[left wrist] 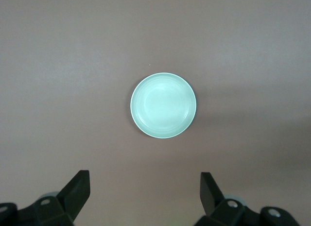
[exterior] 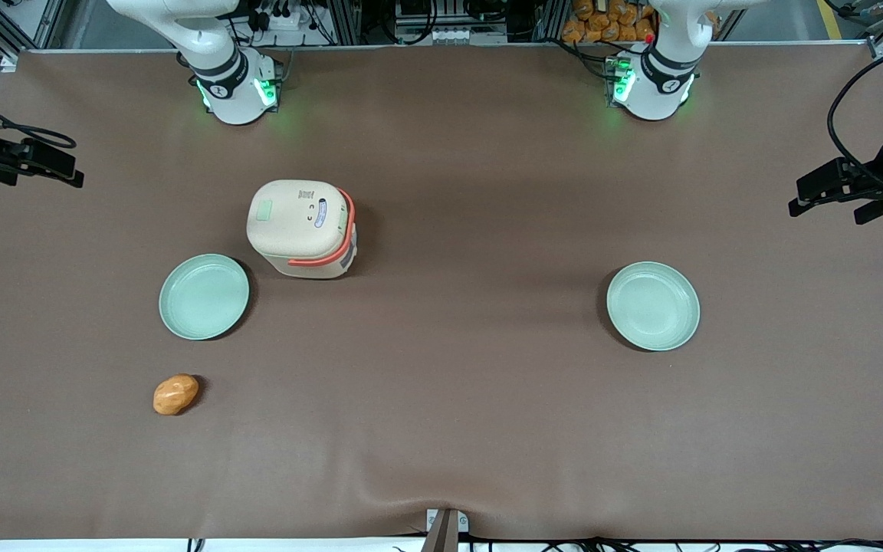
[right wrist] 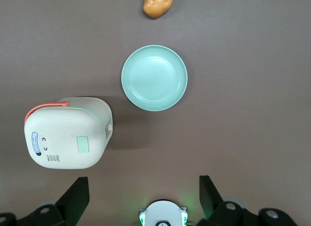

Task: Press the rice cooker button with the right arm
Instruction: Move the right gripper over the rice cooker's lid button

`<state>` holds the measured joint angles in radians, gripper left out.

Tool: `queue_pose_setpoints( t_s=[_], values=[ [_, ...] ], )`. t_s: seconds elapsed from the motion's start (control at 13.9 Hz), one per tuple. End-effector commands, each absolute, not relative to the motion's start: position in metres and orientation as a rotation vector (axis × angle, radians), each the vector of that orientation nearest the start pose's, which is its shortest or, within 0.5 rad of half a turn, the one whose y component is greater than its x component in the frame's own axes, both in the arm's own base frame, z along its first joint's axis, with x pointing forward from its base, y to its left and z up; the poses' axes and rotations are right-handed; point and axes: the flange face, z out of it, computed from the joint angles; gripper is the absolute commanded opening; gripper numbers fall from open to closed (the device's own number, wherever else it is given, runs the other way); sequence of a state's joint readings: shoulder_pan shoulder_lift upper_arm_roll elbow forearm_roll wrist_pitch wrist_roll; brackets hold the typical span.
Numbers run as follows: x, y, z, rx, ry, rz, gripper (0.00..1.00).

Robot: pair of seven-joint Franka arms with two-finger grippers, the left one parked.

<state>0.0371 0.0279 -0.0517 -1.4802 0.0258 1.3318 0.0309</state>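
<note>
The cream-beige rice cooker (exterior: pixel 302 228) stands upright on the brown table, with its coral-orange handle band and blue oval label on the lid. The pale green button (exterior: pixel 264 210) sits on the lid, uncovered. The right wrist view shows the cooker (right wrist: pixel 68 133) and its button (right wrist: pixel 83 145) from above. The right arm (exterior: pixel 219 54) rises from its base out of the front view, but its gripper shows there at the left edge. In the right wrist view the gripper (right wrist: pixel 143 199) hangs high above the table, open wide and empty, off to the side of the cooker and well clear of it.
A pale green plate (exterior: pixel 204 297) lies beside the cooker, nearer the front camera, and shows in the right wrist view (right wrist: pixel 154 78). An orange-brown potato-like lump (exterior: pixel 175 394) lies nearer still. A second plate (exterior: pixel 653 306) lies toward the parked arm's end.
</note>
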Motion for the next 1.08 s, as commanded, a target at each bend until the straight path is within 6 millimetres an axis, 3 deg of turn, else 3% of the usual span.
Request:
queue_pose_setpoints(
  t_s=[0.0, 0.22, 0.29, 0.51, 0.79, 1.01],
  values=[
    [0.533, 0.019, 0.635, -3.094, -0.012, 0.292, 1.00],
    [0.532, 0.050, 0.628, -3.108, -0.109, 0.318, 1.00],
    [0.536, 0.052, 0.620, -3.104, -0.100, 0.337, 1.00],
    [0.540, 0.087, 0.582, -3.097, -0.183, 0.446, 0.99],
    [0.540, 0.127, 0.528, -3.093, -0.285, 0.555, 0.88],
    [0.535, 0.142, 0.492, -3.091, -0.297, 0.661, 0.49]
  ],
)
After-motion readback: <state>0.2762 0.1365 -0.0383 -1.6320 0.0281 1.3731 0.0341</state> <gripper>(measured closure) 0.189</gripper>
